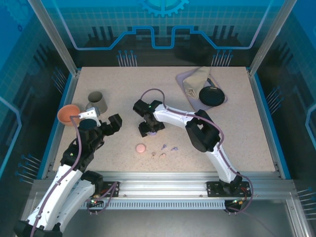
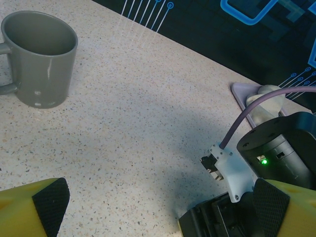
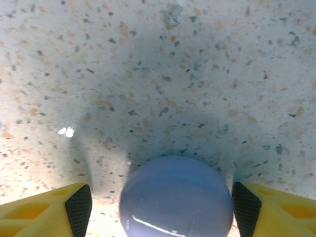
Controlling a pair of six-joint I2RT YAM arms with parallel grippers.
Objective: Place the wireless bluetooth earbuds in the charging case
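The right gripper (image 3: 163, 206) has its pads (image 3: 79, 207) spread around the lavender case (image 3: 175, 197), one pad clear of it; an off-centre squeeze could squirt the smooth round shell sideways. The left gripper (image 2: 159, 205) hangs wide open and empty; the earbuds (image 1: 163, 147) lie loose on the table (image 1: 237, 133) nearby, where a skidding case might scatter them.

Lavender case (image 3: 175, 197): base cut by bottom edge; grey mug (image 2: 39, 59): handle cropped at left; earbuds (image 1: 162, 155): too small for detail.
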